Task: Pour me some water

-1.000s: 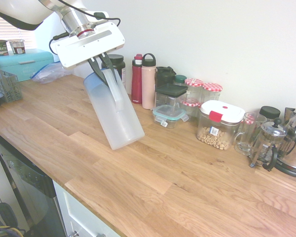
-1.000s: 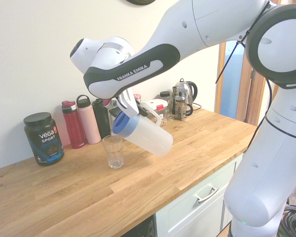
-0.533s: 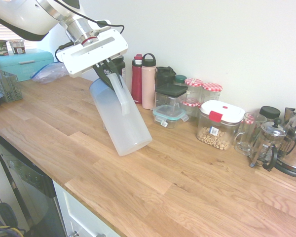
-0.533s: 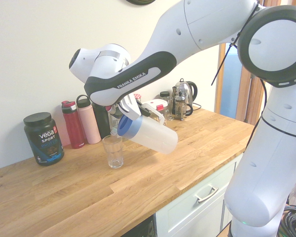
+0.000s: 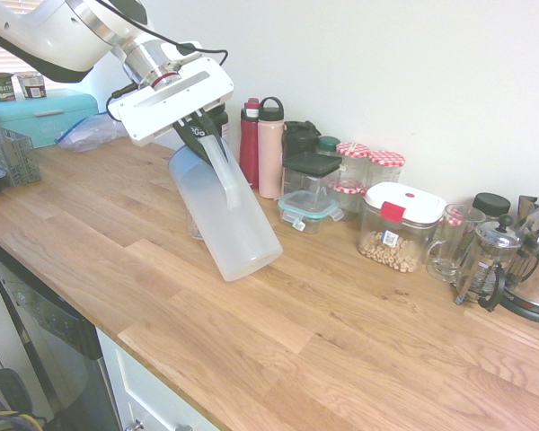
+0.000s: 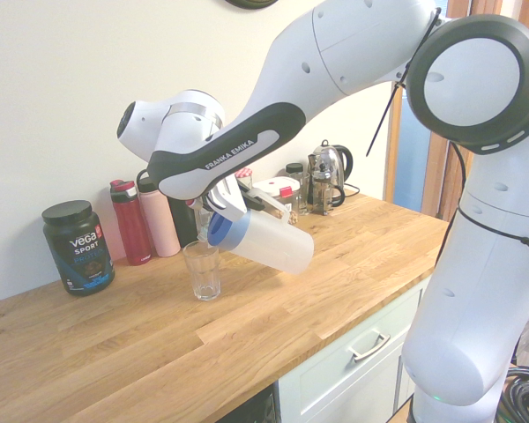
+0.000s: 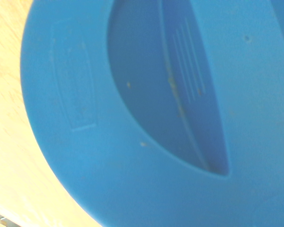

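Note:
A translucent white water pitcher [image 5: 226,220] with a blue lid [image 6: 219,229] hangs tilted above the wooden counter [image 5: 341,332]. My gripper [image 5: 198,135] is shut on its handle. In the second exterior view the pitcher [image 6: 269,243] leans steeply, with its lid end still higher than its base and just above the rim of an empty clear glass [image 6: 201,270] that stands upright on the counter. The first exterior view hides most of the glass behind the pitcher. The blue lid [image 7: 132,118] shows in the wrist view, filling most of it from close by. I see no water stream.
Along the wall stand a red bottle [image 5: 250,144], a pink bottle [image 5: 270,148], several food jars and boxes [image 5: 400,224], a French press [image 5: 487,260] and a kettle [image 5: 534,278]. A black protein tub [image 6: 78,247] sits further along. A dish rack [image 5: 4,153] is at the counter's far left.
The pitcher has shifted slightly toward the glass and tipped further, bringing its lid end closer over the glass rim. The grip is unchanged.

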`<state>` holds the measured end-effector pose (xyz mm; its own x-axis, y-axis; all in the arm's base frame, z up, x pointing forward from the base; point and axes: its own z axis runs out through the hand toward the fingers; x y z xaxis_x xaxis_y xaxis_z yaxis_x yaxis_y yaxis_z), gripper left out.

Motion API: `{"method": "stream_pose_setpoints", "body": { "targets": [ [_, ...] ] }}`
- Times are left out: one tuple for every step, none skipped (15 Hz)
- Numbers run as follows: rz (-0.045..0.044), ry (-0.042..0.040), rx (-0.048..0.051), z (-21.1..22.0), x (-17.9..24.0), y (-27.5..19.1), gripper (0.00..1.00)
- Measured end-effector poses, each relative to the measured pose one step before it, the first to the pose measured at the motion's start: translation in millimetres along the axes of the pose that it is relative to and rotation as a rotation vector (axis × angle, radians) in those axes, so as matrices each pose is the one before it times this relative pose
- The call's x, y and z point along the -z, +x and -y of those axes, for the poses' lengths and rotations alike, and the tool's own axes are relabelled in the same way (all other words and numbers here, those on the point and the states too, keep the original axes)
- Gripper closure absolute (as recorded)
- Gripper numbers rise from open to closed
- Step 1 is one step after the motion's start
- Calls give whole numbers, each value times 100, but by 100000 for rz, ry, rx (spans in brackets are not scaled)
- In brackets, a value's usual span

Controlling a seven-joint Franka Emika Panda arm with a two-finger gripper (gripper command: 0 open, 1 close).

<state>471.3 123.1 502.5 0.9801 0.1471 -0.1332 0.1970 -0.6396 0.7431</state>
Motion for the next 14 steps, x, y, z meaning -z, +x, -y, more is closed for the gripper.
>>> {"method": "stream_pose_setpoints", "body": {
  "targets": [
    [87,-14,-333,1,-48,25,100],
    [82,72,-432,7,-84,52,100],
    [-131,211,-513,1,-47,56,100],
    [-229,1382,-1086,-92,27,75,100],
    [-377,2870,-1590,-424,229,99,100],
    [-288,4402,-2593,-850,346,57,100],
    [-111,5253,-3343,-1433,346,-104,100],
    [71,5183,-3286,-2083,166,-431,100],
    [-481,4699,-4150,-2803,56,-657,100],
    [-420,4644,-4960,-3320,-13,-804,100],
    [4,4818,-5688,-3301,-124,-820,100],
    [27,4824,-5568,-2647,-252,-535,100],
    [-61,4646,-5181,-1960,-502,-318,100],
    [260,4048,-4949,-1358,-895,-129,100]
  ]
}}
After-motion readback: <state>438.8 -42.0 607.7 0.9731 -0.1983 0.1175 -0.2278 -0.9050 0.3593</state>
